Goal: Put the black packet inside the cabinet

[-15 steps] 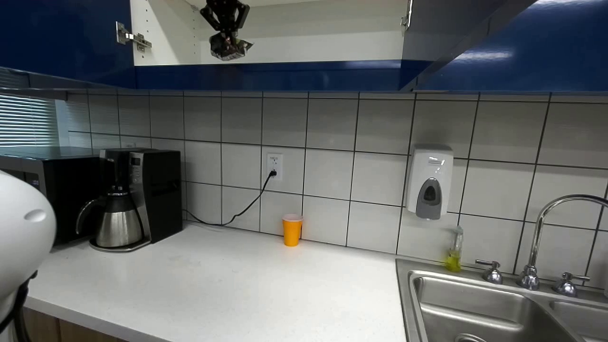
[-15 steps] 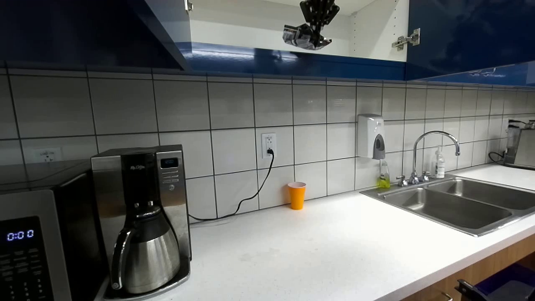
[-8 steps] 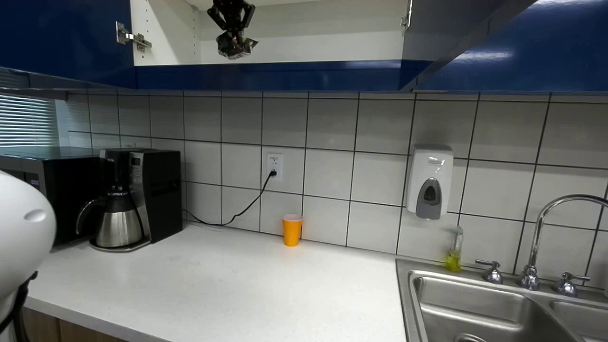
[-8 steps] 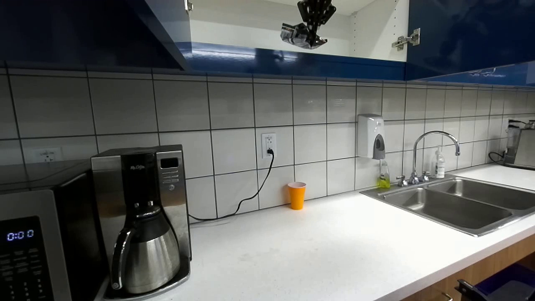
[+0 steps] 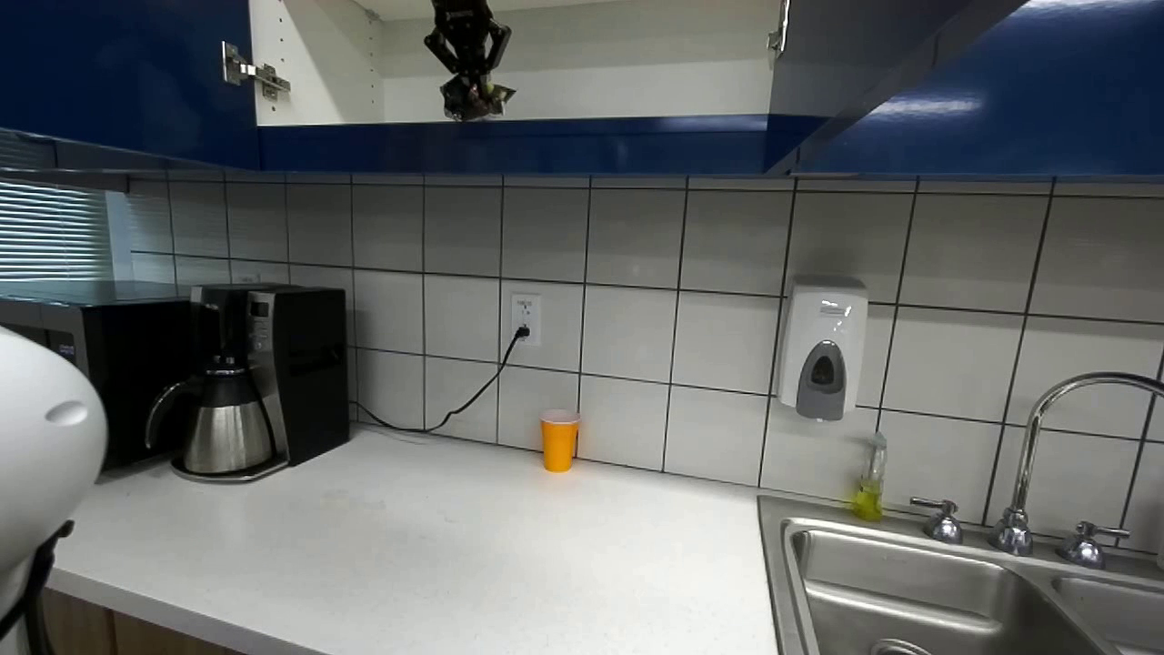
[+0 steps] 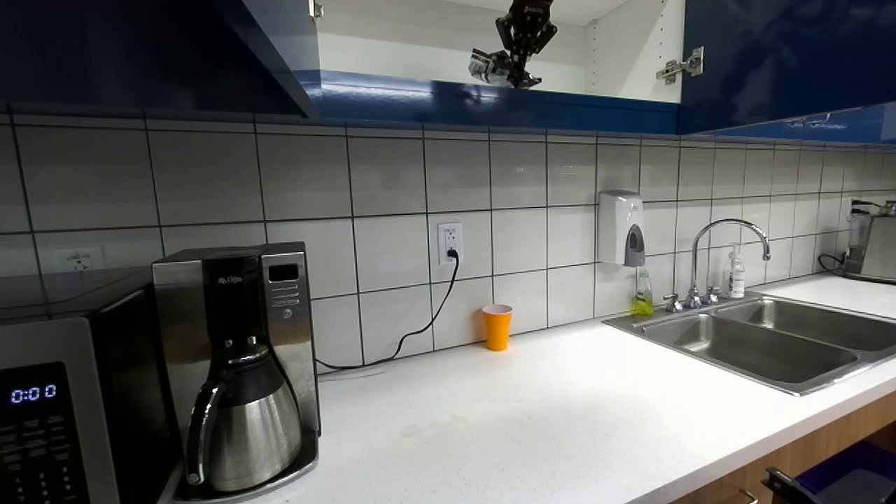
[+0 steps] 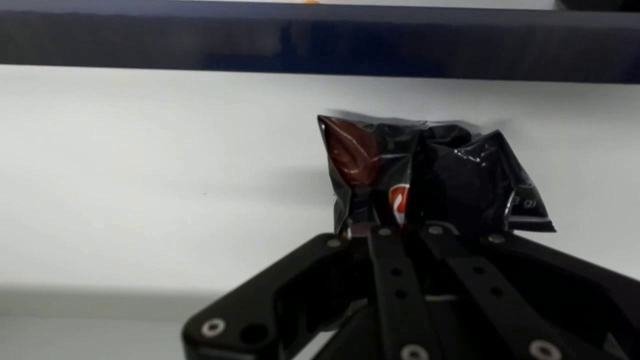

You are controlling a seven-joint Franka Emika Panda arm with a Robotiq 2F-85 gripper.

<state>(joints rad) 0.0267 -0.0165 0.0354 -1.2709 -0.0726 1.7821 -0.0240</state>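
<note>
The black packet (image 7: 455, 185), crumpled and glossy, is inside the cabinet (image 5: 627, 73), over its pale floor (image 7: 150, 175) and just inward of the blue front rail (image 7: 350, 42). The wrist view shows a dark reddish patch on the foil, a small red-and-white emblem and a scrap of pale print at one corner. In both exterior views its lower edge comes close to the top of the rail; whether it touches the floor cannot be told. The gripper (image 7: 410, 232) points downward with its fingers (image 7: 390, 255) drawn nearly together, pinching the packet so that foil juts out on either side. In an exterior view a metal hinge (image 5: 255, 71) joins the cabinet's side wall to a glossy blue door (image 5: 118, 73), swung wide.

Below, an orange cup (image 6: 498, 329) stands upright on the white countertop (image 6: 532, 420), just beside the tiled wall (image 6: 462, 175). A black cord (image 5: 427, 430) runs from a wall outlet (image 6: 448, 233) toward the Mr. Coffee coffee maker (image 6: 290, 329), whose steel carafe (image 6: 255, 437) rests on its base. Beside it is a microwave (image 6: 87, 406), its display reading 0:00. A soap dispenser (image 5: 823, 318) is fixed to the tiles; below it a bottle of yellow-green liquid (image 5: 868, 491) stands at the rim of the two-basin sink (image 5: 784, 564), near the arched faucet (image 5: 1032, 437).
</note>
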